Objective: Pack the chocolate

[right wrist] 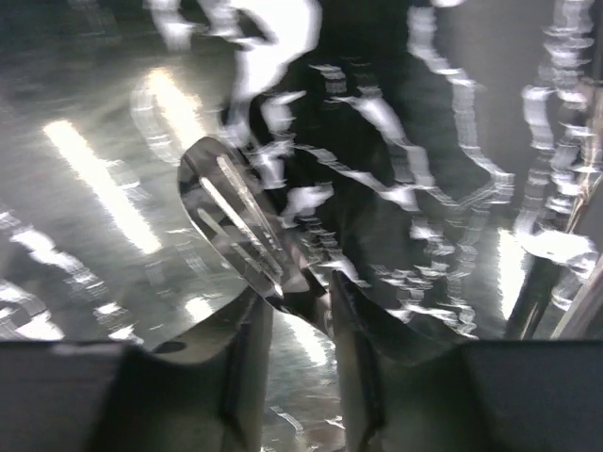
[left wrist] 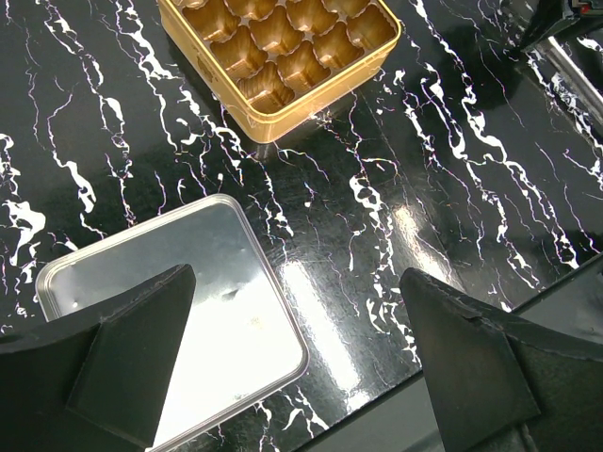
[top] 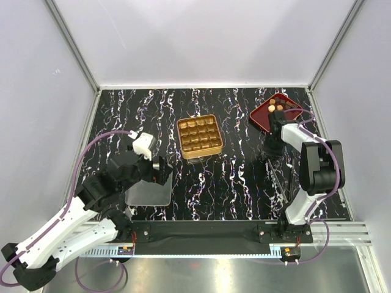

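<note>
the chocolate (top: 278, 105) sits in the red tray (top: 261, 117) at far right, partly hidden by the right arm. the right gripper (right wrist: 301, 315) pinches a shiny metal tool (right wrist: 236, 226), too blurred to name. the left gripper (left wrist: 297, 282) gapes wide above a silver lid (left wrist: 207, 282).

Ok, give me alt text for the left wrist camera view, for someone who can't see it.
The left gripper hangs open over a black, white-veined table, its dark fingers at the bottom corners. A flat silver lid lies by the finger on the left, and a gold tin with empty cups sits at the top edge.
</note>
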